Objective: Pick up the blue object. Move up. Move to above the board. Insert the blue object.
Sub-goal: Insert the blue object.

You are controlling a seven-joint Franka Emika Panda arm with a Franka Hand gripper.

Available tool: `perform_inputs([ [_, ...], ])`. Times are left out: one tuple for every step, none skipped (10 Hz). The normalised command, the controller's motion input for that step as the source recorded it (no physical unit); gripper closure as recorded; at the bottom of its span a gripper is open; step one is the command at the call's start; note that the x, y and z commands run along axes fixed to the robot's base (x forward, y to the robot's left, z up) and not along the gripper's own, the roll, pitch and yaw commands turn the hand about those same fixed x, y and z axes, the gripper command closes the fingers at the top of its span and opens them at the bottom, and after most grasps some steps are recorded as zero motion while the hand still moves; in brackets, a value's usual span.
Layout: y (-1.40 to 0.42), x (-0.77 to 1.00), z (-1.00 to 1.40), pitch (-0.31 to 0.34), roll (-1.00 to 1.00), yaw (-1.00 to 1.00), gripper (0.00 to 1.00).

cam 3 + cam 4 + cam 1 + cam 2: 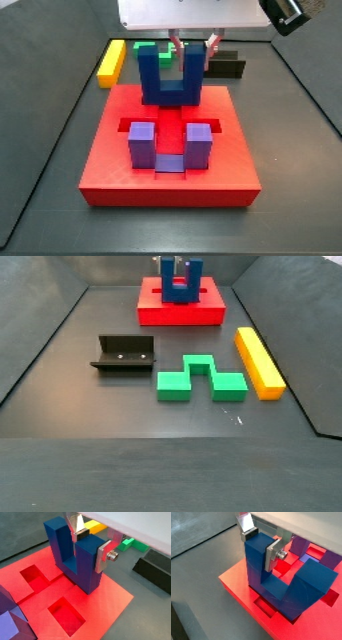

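Note:
The blue object is a dark blue U-shaped block with its prongs pointing up. It hangs over the far end of the red board, its base low at a recess; I cannot tell whether it touches. My gripper is shut on one prong, a silver finger on each side. Both wrist views show this grip. The block stands over red recesses. In a side view the gripper holds the block above the board.
A purple U-shaped block sits in the board's near recess, also in a wrist view. On the floor past the board lie a yellow bar, a green piece and the dark fixture.

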Motion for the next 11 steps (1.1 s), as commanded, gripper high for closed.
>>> perform_inputs([
  [0.0, 0.03, -0.13, 0.0, 0.08, 0.0, 1.0],
  [0.0, 0.08, -0.18, 0.0, 0.09, 0.0, 1.0],
  [0.0, 0.14, -0.23, 0.0, 0.11, -0.05, 1.0],
  [0.0, 0.07, -0.15, 0.0, 0.07, -0.02, 1.0],
  [0.0, 0.0, -0.05, 0.0, 0.0, -0.01, 1.0],
  [0.0, 0.0, -0.06, 0.0, 0.0, 0.0, 1.0],
  [0.0, 0.0, -0.09, 0.0, 0.0, 0.0, 1.0],
  [0.0, -0.05, -0.11, 0.0, 0.0, -0.06, 1.0],
  [0.0, -0.09, -0.09, 0.0, -0.07, -0.23, 1.0],
  [0.0, -0.07, -0.02, 0.0, -0.13, -0.19, 1.0],
  [0.0, -0.05, 0.0, 0.0, -0.12, -0.16, 1.0],
])
